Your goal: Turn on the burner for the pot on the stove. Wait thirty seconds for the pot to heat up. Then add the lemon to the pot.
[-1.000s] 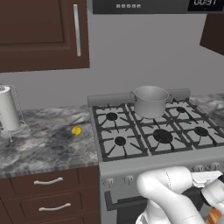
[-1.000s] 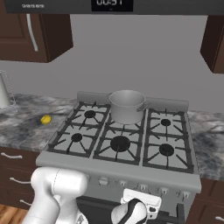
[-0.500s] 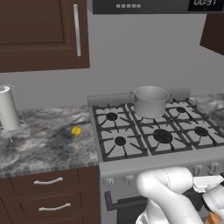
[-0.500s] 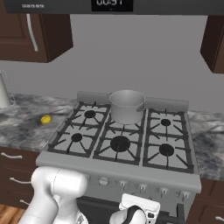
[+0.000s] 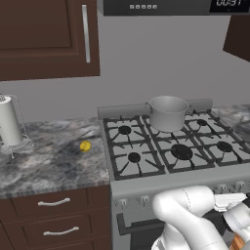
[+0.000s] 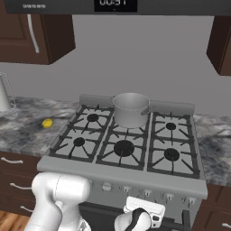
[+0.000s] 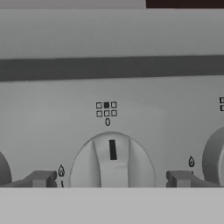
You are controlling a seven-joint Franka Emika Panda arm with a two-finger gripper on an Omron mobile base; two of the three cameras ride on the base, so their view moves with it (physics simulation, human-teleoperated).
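Six black burners sit under grates on the silver stove (image 5: pixel 146 180) in the left base view, with the steel pot (image 5: pixel 167 113) on the rear middle one, up and back from the tool low at the stove front. Left of the stove a grey marbled tabletop (image 5: pixel 49 166) carries the lemon (image 5: pixel 85 145), well apart from the pot, and a paper towel roll (image 5: pixel 10 121) at the far left. Dark wood cabinets (image 5: pixel 44 36) hang above.

From the right base view, the pot (image 6: pixel 130 109) stands behind the large centre burner (image 6: pixel 123 147), and the lemon (image 6: pixel 47 122) lies on the tabletop far left. The tool's white hand (image 6: pixel 144 210) faces the knob row.

Seen along the hand, the tool (image 7: pixel 112 178) stands wide apart, its fingertips (image 7: pixel 41 178) flanking a round knob (image 7: pixel 112 161) without touching; the knob's black mark points straight up.
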